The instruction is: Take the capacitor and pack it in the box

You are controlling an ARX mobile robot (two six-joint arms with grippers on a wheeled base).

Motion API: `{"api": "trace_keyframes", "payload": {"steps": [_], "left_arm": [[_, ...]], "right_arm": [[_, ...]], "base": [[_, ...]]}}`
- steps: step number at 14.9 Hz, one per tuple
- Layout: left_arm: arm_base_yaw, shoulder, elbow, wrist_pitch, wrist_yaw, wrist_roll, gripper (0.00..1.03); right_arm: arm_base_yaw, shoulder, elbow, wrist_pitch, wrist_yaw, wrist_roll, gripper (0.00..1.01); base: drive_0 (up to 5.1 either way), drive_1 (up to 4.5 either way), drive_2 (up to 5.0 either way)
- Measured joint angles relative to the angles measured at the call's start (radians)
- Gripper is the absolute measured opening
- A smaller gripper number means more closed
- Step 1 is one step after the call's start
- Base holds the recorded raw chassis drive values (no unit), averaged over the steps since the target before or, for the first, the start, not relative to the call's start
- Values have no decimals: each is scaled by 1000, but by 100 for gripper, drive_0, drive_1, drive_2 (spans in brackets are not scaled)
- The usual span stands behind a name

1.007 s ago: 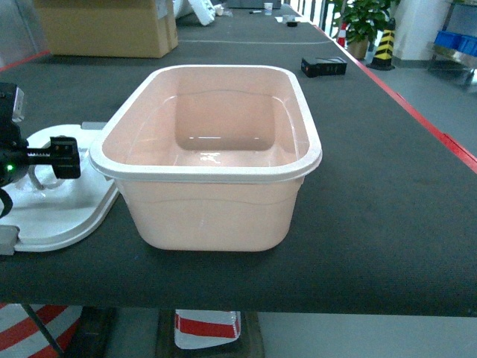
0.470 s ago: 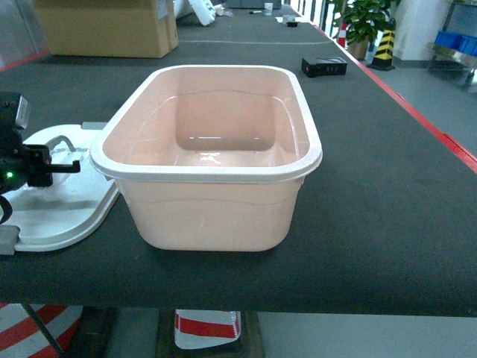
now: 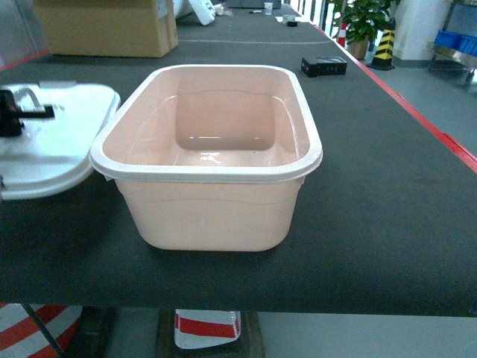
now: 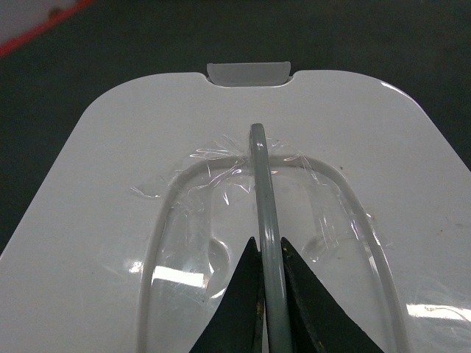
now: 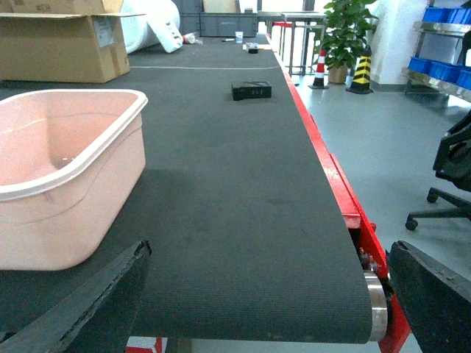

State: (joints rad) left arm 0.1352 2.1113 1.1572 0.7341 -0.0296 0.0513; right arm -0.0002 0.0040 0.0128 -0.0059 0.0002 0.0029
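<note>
The pale pink box (image 3: 205, 173) stands open in the middle of the black belt, with nothing inside it. Its near-right corner shows in the right wrist view (image 5: 66, 213). The white lid (image 3: 59, 149) hangs to the left of the box, lifted off the belt and tilted. My left gripper (image 4: 269, 241) is shut on the lid's grey handle (image 4: 263, 176), and in the head view this gripper (image 3: 9, 119) sits at the left edge. My right gripper (image 5: 268, 250) is open in front of the belt, holding nothing. The capacitor is out of view.
A brown cardboard carton (image 3: 104, 30) stands at the back left. A small black block (image 3: 324, 66) lies on the belt behind the box. The belt's red edge (image 3: 417, 119) runs along the right, with floor, a potted plant (image 3: 365, 19) and blue bins (image 3: 456, 41) beyond.
The lid lay flat on the belt left of the box; now it is raised and tilted. My left gripper has moved up with it.
</note>
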Motion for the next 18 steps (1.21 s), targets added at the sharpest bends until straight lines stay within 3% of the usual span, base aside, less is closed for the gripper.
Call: {"api": "trace_keyframes", "payload": {"steps": [2, 4, 7, 10, 13, 16, 18], "left_arm": [[-10, -142, 0, -11, -22, -18, 2], [-63, -269, 0, -43, -60, -21, 2], [-217, -360, 0, -99, -110, -44, 2], [-401, -366, 0, -150, -251, -56, 2], [-530, -358, 11, -192, -363, -85, 2], [-602, -310, 46, -208, -423, -107, 2], [-618, -269, 59, -222, -443, -132, 2]], "right_arm": [[0, 0, 0, 0, 0, 0, 98], [0, 0, 0, 0, 0, 0, 98], [0, 0, 0, 0, 0, 0, 98], [0, 0, 0, 0, 0, 0, 98], [0, 0, 0, 0, 0, 0, 98], [0, 0, 0, 0, 0, 0, 98], [0, 0, 0, 0, 0, 0, 98]], "base": [[0, 0, 0], [0, 0, 0], [0, 0, 0], [0, 0, 0], [0, 0, 0], [0, 0, 0], [0, 0, 0]]}}
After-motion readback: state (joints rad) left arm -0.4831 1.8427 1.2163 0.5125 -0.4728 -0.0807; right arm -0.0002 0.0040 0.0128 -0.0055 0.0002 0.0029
